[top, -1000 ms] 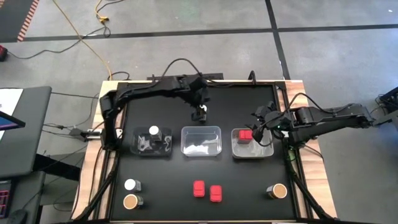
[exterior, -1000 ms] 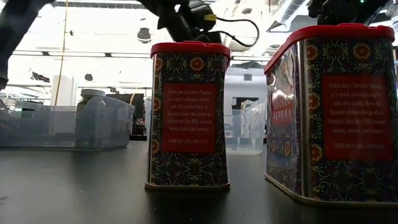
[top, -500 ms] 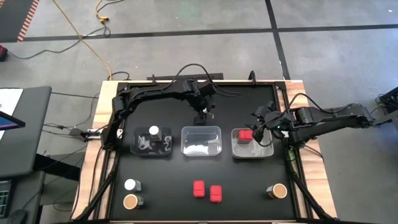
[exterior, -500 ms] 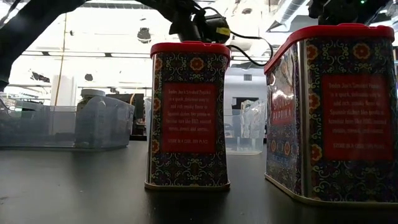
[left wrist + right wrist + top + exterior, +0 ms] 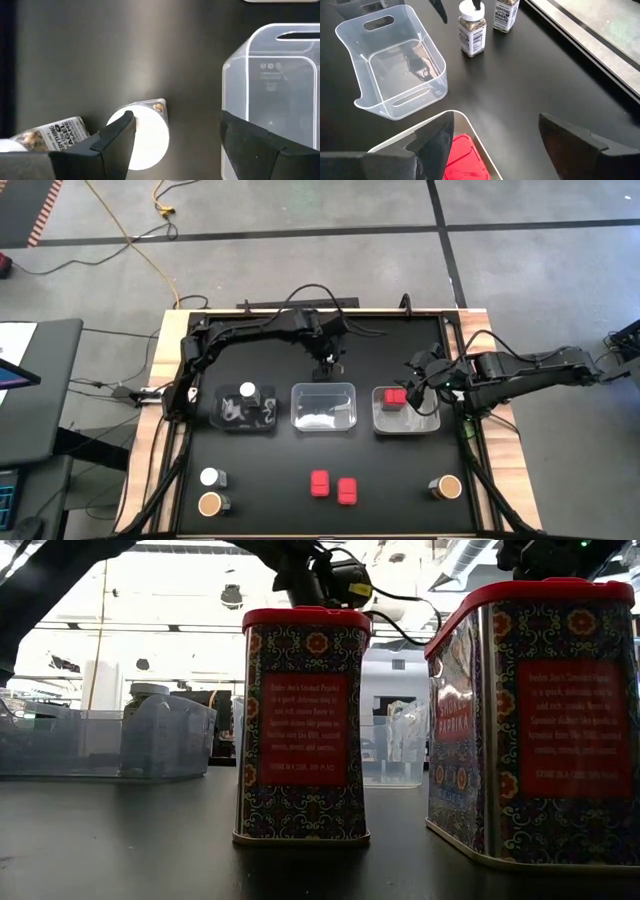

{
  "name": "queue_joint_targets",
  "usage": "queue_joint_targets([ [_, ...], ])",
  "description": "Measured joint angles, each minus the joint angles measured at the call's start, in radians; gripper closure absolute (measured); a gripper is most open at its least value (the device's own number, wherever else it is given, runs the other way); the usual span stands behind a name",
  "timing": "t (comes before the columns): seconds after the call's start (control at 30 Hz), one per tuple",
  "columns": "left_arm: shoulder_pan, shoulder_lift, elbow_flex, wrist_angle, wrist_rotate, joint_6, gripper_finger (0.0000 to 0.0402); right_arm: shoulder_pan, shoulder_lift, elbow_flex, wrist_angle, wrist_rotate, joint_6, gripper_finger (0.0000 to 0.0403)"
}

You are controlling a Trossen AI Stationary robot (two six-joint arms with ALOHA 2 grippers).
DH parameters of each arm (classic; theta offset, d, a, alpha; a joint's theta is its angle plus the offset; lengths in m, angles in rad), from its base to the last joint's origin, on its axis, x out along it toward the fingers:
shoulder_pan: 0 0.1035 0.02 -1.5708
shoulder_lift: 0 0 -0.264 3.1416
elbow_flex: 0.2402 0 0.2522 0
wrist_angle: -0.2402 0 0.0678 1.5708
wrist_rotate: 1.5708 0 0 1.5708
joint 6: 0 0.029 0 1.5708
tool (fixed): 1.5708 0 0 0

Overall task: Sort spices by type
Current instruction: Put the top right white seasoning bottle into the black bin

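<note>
My left gripper [image 5: 326,366] is open at the table's far middle, pointing down. Its fingers stand on either side of a clear jar's white cap [image 5: 145,142], a little above it. A second clear jar [image 5: 52,132] stands beside it. Both jars show in the right wrist view [image 5: 471,32] [image 5: 506,14]. My right gripper [image 5: 415,385] is open and empty over the right clear tray [image 5: 425,423], which holds a red packet [image 5: 395,396]. The left tray [image 5: 228,420] holds a white-capped jar [image 5: 248,391].
The middle clear tray [image 5: 323,406] holds nothing. Near the front edge stand a white-capped jar [image 5: 211,477], two tan-topped jars [image 5: 210,503] [image 5: 445,487] and two red packets [image 5: 319,483] [image 5: 347,491], which fill the low view [image 5: 305,725] [image 5: 540,720].
My left gripper has gone down a little, over the two jars at the far middle, and has kept still for the last half second. My right gripper has kept still.
</note>
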Motion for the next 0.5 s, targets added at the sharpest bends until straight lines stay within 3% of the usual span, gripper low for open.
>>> queue_joint_targets([
  [0.5, 0.009, 0.008, 0.068, -0.017, -0.022, -0.037, 0.0132, 0.000, 0.000, 0.000, -0.030, 0.001, 0.001, 0.0085],
])
